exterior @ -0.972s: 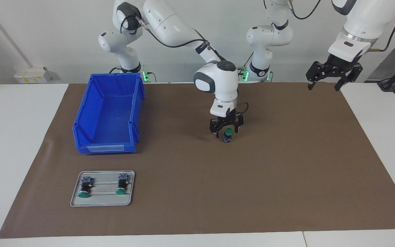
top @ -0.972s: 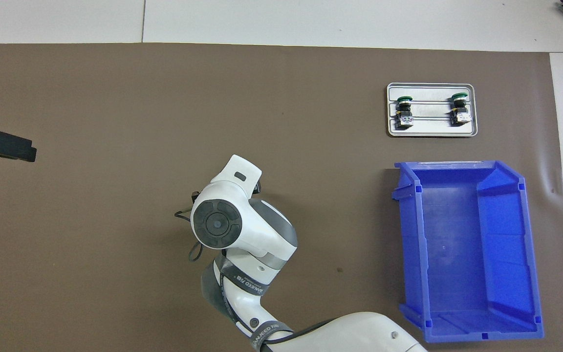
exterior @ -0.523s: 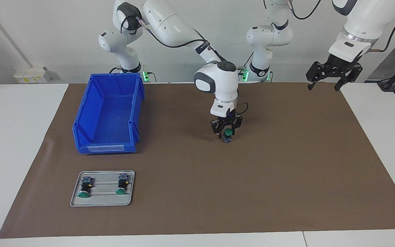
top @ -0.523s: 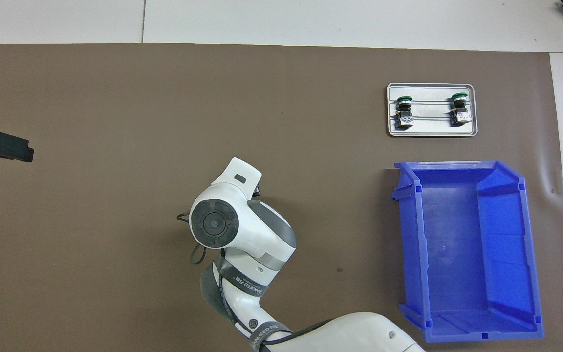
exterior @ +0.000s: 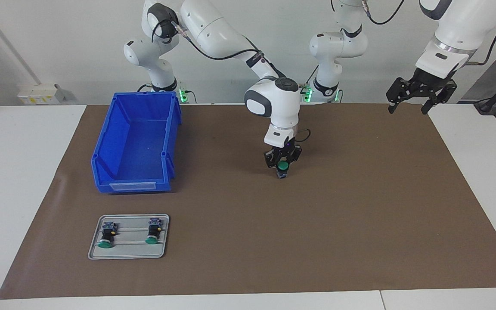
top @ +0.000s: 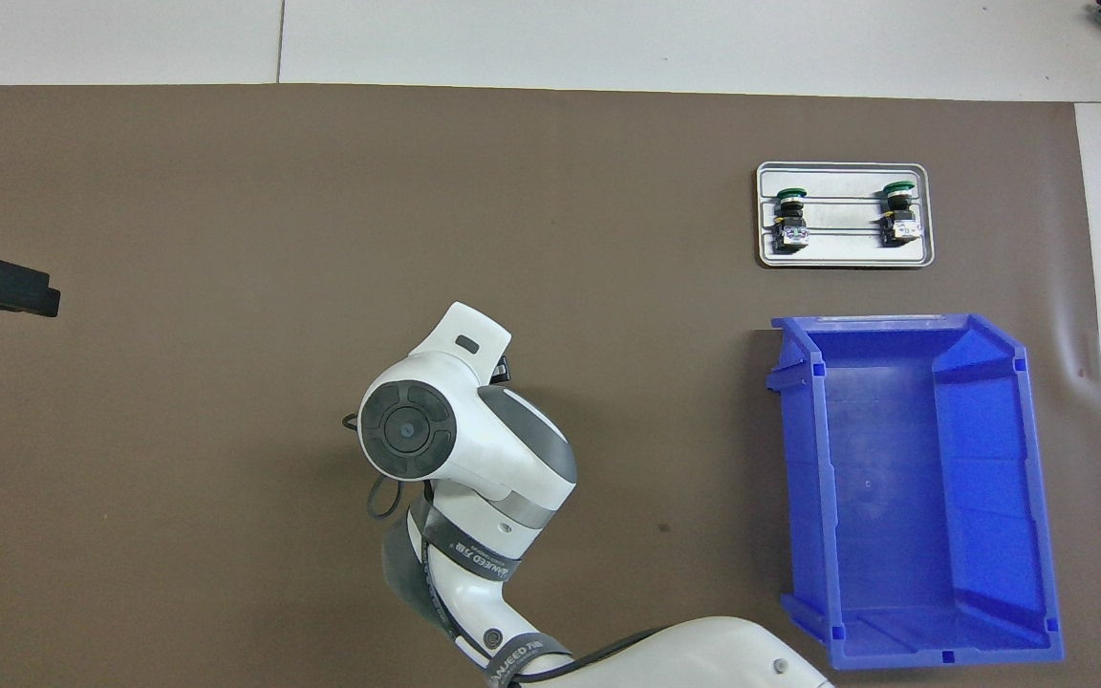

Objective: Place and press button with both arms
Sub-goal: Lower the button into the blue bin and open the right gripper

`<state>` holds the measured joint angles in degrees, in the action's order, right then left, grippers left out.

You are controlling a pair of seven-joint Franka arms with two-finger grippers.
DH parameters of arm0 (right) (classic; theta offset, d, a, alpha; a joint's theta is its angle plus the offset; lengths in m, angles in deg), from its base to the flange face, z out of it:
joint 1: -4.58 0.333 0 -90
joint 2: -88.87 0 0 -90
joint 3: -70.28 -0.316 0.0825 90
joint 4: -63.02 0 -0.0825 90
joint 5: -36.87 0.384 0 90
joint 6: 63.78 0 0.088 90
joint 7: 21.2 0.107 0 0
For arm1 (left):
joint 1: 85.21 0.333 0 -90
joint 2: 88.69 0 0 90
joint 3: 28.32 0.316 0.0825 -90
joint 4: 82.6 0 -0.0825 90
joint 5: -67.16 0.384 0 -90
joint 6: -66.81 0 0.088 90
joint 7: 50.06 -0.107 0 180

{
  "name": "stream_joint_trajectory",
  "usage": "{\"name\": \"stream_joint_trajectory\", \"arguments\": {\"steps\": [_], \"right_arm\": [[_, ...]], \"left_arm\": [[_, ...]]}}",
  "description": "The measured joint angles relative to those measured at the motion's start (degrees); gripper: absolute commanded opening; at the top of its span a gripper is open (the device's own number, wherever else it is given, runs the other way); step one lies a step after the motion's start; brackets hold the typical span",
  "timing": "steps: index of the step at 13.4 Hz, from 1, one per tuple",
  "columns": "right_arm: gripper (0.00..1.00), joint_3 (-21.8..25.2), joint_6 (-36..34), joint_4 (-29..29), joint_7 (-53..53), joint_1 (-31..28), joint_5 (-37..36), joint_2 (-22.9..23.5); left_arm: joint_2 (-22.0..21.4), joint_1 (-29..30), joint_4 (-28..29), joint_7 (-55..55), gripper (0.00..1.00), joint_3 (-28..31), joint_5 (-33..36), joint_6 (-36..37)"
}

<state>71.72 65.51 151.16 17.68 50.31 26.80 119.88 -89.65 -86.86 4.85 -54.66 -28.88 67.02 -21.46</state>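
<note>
A green-capped button (exterior: 283, 165) stands cap up near the middle of the brown mat. My right gripper (exterior: 282, 169) points down at a slight tilt and is shut on it just under the cap. I cannot tell whether its blue-grey block touches the mat. In the overhead view the right arm's white wrist (top: 436, 420) hides both the gripper and the button. My left gripper (exterior: 420, 94) hangs open and empty, high over the mat's edge at the left arm's end; one black fingertip (top: 6, 285) of it shows in the overhead view.
A blue bin (exterior: 136, 142) (top: 904, 487) sits at the right arm's end. Farther from the robots than the bin, a grey tray (exterior: 128, 255) (top: 845, 260) holds two more green-capped buttons (exterior: 106, 236) (exterior: 153, 231) lying on their sides.
The right gripper's fingers closed from open around the button to shut on it. The left gripper drifted slightly outward and stayed open.
</note>
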Motion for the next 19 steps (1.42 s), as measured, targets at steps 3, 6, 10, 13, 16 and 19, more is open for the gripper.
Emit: {"name": "stream_joint_trajectory", "arguments": {"steps": [3, 6, 10, 13, 16, 19], "right_arm": [[0.0, 0.21, -9.57, -0.69, -2.15, -4.58, 0.0, -8.05], [0.0, 0.29, -19.09, -0.15, -6.71, -11.13, 0.01, -16.2], [0.0, 0.5, -21.34, 9.37, -21.98, -24.19, 0.02, -26.64], [0.0, 0.6, -20.63, 19.4, -29.31, -31.33, 0.05, -32.88], [0.0, 0.62, -12.63, 31.55, -35.68, -37.45, 0.47, -37.19], [0.0, 0.7, -2.07, 43.76, -37.64, -42.53, 0.74, -39.91]], "left_arm": [[0.0, 0.0, 0.01, 0.0, 1.0, 0.0, 0.0, 0.0], [-0.01, 0.01, 0.02, 0.0, 1.0, 0.0, 0.0, 0.0], [-0.01, 0.01, 0.02, 0.0, 1.0, 0.0, 0.0, 0.0], [-0.01, 0.01, 0.03, 0.0, 1.0, 0.0, 0.0, 0.0], [-0.01, 0.02, 0.03, 0.0, 1.0, 0.0, 0.0, 0.0], [-0.01, 0.02, 0.03, 0.0, 1.0, 0.0, 0.0, 0.0]]}}
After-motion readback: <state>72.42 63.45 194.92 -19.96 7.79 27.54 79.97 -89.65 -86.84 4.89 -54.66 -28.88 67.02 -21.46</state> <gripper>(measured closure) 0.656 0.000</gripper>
